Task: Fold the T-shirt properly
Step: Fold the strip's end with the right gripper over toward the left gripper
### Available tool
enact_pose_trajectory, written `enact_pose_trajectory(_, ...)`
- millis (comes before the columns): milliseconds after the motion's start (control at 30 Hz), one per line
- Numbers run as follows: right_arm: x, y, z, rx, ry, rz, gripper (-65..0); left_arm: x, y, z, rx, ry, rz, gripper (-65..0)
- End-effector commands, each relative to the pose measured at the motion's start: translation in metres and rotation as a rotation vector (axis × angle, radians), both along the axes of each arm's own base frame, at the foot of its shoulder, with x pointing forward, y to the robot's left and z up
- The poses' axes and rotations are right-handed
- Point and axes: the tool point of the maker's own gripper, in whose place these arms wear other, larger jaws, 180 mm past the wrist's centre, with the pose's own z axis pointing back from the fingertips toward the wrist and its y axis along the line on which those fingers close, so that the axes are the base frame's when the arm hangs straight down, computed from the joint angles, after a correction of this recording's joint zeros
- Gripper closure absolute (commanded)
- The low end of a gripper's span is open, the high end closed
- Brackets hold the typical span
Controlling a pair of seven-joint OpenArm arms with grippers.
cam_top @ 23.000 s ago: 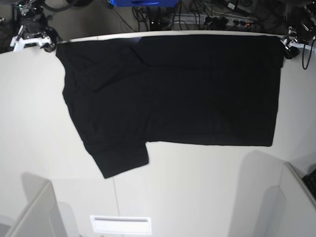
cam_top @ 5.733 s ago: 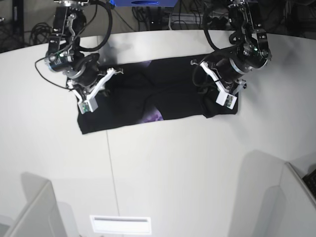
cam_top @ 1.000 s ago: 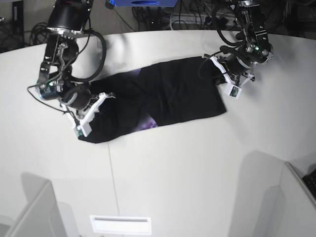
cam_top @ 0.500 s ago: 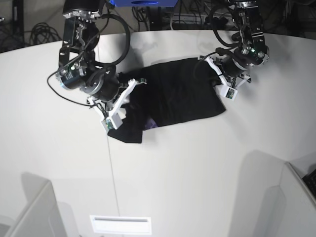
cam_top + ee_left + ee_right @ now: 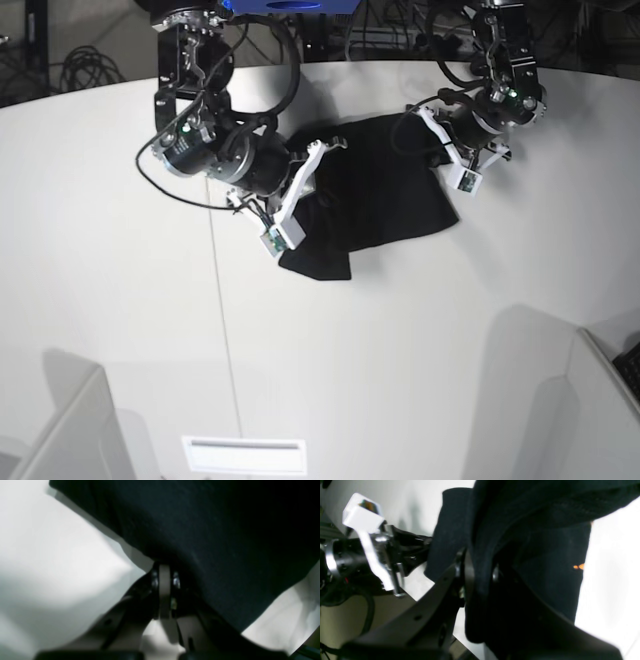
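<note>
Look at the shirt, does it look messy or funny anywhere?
Yes. The T-shirt is a crooked, lumpy strip, not a neat rectangle. The right gripper lifts one bunched end, and a flap droops toward the table near it. The left gripper pinches the other end.

The large cloth short-sleeved T-shirt (image 5: 385,195) is black with an orange and purple print (mostly hidden now). The smooth flat table (image 5: 400,350) is off-white.

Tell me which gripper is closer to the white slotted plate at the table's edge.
The right gripper, gripping the shirt mid-table beyond the plate; the left gripper grips it farther back and to the side.
</note>
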Motion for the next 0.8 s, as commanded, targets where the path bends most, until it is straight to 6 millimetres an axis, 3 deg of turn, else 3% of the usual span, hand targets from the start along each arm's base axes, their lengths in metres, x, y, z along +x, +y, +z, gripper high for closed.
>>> enact_pose_trajectory(0, 0.007, 0.011, 0.018, 0.061, -0.055, 0.0, 0.0, 0.004, 0.002, 0.007, 0.003, -0.024, -0.002, 0.0)
enact_pose_trajectory(267, 0.0, 0.04, 0.024, 0.115, -0.039, 0.006, 0.0, 0.004, 0.002, 0.007, 0.005, -0.025, -0.002, 0.0)
enact_pose_trajectory(400, -0.002, 0.044, 0.004, 0.103, 0.013, 0.013, 0.0, 0.004, 0.002, 0.007, 0.006, -0.024, -0.003, 0.0)
enact_pose_trajectory(767, 0.006, 0.049, -0.019, 0.09, 0.062, 0.009, 0.0, -0.001, 0.002, 0.004, 0.006, -0.011, -0.003, 0.0)
